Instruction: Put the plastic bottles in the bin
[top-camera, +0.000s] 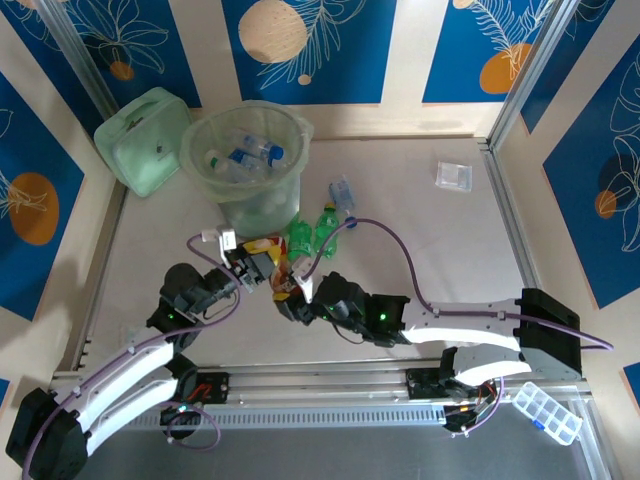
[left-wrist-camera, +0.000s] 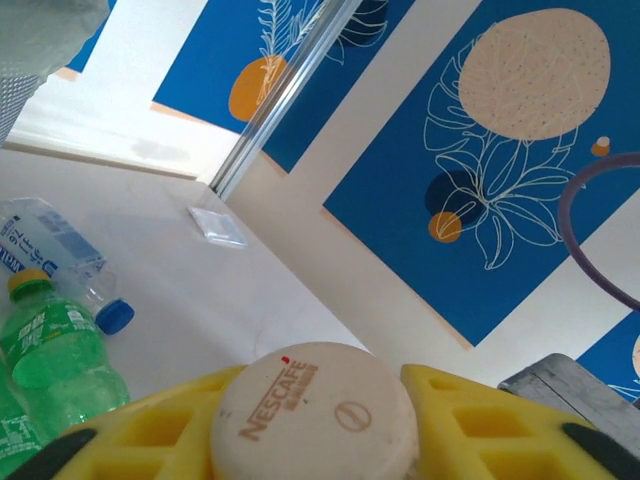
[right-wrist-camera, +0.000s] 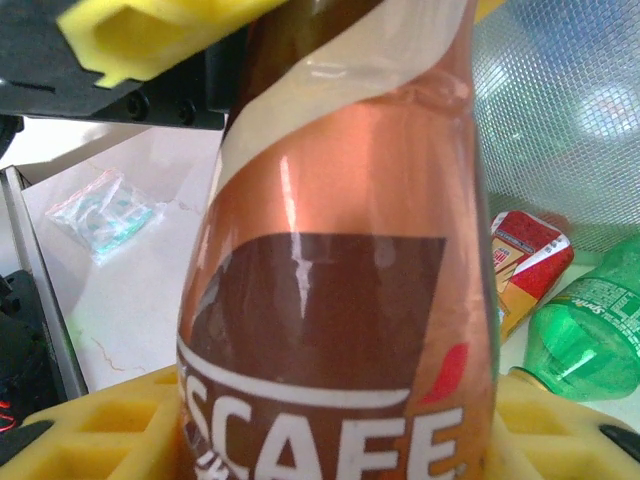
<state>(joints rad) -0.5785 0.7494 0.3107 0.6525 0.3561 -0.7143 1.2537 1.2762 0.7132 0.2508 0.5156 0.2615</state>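
Observation:
A brown Nescafe coffee bottle (right-wrist-camera: 340, 300) with a cream cap (left-wrist-camera: 315, 410) is held between both arms. My left gripper (left-wrist-camera: 315, 425) is shut on its cap, a yellow finger (left-wrist-camera: 480, 420) on each side. My right gripper (right-wrist-camera: 335, 440) is shut around its body. In the top view the left gripper (top-camera: 258, 270) and right gripper (top-camera: 291, 298) meet at the bottle (top-camera: 280, 284), just in front of the bin (top-camera: 262, 205), which holds several bottles. Two green bottles (top-camera: 318, 228), a clear blue-labelled one (top-camera: 343, 192) and a red-and-yellow-labelled one (top-camera: 262, 246) lie at the bin's foot.
A pale green boxy container (top-camera: 145, 140) stands left of the bin. A small clear plastic bag (top-camera: 453, 176) lies at the far right of the table. A clear compartment box (top-camera: 548, 410) sits off the table's near right corner. Aluminium rails edge the table.

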